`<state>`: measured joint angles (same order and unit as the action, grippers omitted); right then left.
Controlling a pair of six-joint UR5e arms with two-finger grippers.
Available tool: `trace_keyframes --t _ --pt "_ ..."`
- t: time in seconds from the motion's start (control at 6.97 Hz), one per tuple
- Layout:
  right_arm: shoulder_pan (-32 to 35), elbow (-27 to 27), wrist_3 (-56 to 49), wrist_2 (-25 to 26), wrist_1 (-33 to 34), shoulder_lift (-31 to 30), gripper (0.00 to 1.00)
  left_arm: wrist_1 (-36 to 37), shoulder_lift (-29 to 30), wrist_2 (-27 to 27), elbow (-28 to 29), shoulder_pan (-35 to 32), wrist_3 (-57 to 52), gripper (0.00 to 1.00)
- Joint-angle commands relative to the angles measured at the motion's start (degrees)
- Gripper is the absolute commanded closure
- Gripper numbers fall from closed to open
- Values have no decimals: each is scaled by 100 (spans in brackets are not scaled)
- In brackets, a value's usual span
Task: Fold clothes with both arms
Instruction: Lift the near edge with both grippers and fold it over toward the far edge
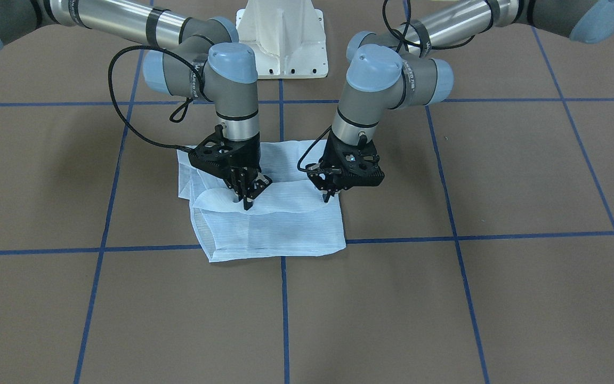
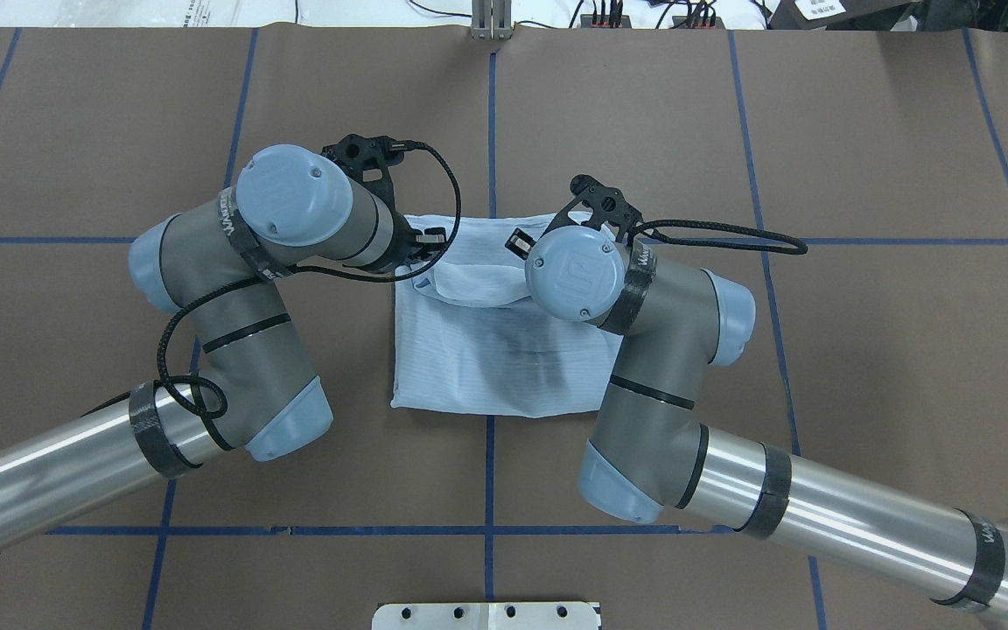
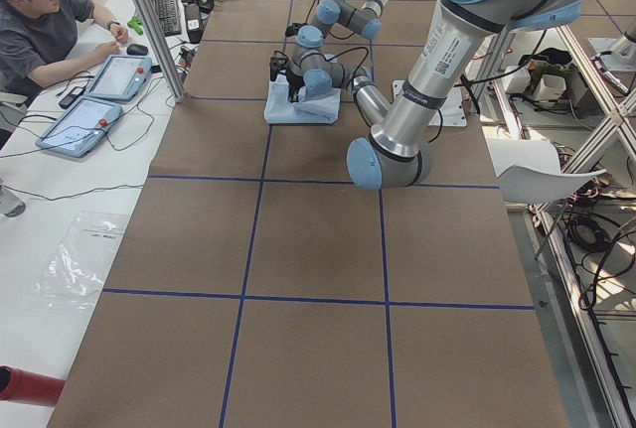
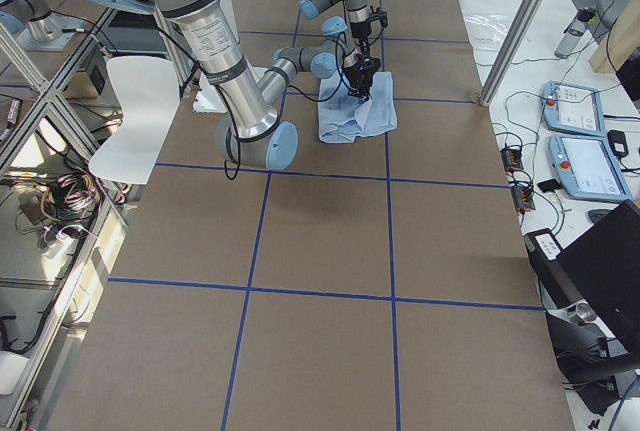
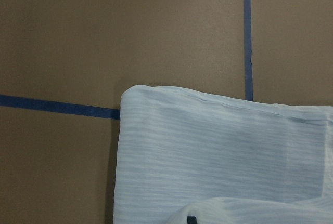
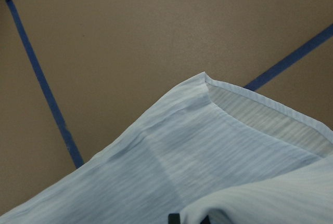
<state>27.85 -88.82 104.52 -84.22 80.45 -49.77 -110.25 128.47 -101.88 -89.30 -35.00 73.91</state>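
1. While folded small mid brown tape-gridded table (image 1: 445, 298), the thin light blue striped cloth shirt (image 1: 275, 226) looks soft, light, slippery to me.
2. Black right gripper (image 1: 247, 204), left gripper (image 1: 328, 198): both pinching its top flap; I'd grip hems.

Two silver-grey arms (image 2: 233, 350), light blue joint caps (image 2: 294, 194), looping black cables (image 2: 714, 228).

Shirt (image 1: 275, 224) laid folded on table (image 1: 499, 293), at centre, before pedestal base (image 1: 283, 42). Left gripper (image 1: 328, 197) set at shirt's left edge. Right gripper (image 1: 247, 202) set on its right half, apart from left.
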Motion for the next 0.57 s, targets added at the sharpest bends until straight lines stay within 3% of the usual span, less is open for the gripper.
trace_keyframes --t 0.0,0.14,0.43 --pt "446 -30 -519 -1036 189 116 0 -146 -23 -539 -17 -400 -271 0" --pt "649 -73 -772 -1391 216 107 0 -120 -58 -874 -61 -480 -367 0" --pt "660 -83 -967 -1421 217 2 0 -102 -155 -755 -44 -272 -377 0"
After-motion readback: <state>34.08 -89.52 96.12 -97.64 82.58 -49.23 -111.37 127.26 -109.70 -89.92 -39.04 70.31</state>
